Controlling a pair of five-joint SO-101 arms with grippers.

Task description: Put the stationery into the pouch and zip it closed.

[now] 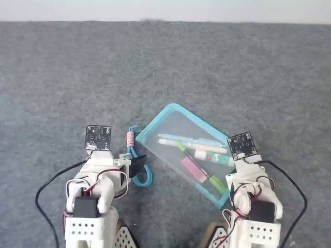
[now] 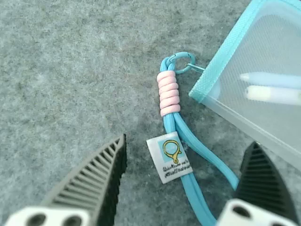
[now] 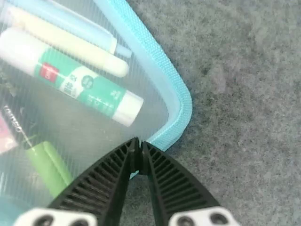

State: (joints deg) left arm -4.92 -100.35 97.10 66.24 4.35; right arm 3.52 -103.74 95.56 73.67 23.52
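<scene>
Right gripper [image 3: 139, 153] shut beside pouch [image 3: 181, 101] edge, left gripper [image 2: 188, 140] released, straddling strap [image 2: 171, 123]

the clear pouch [image 1: 173, 124] is showing turquoise trim, its blue cord [image 2: 203, 148] is wearing pink beads [image 2: 169, 94], the mat [image 1: 77, 67] is looking grey.

Robot workbench in a lab or workshop

A desk [image 1: 62, 77] covered side to side in grey felt-like matting runs up to a plain pale wall [image 1: 165, 9] along the top of the frame. A white arm [image 1: 93, 204] stands at lower left and a second arm [image 1: 256, 206] at lower right, both with bare servo blocks, loose black cables [image 1: 39, 194] and a small square camera board [image 1: 98, 137] at the wrist. Between them lies a clear teal-edged pouch [image 1: 170, 126] of pens [image 1: 191, 139].
</scene>
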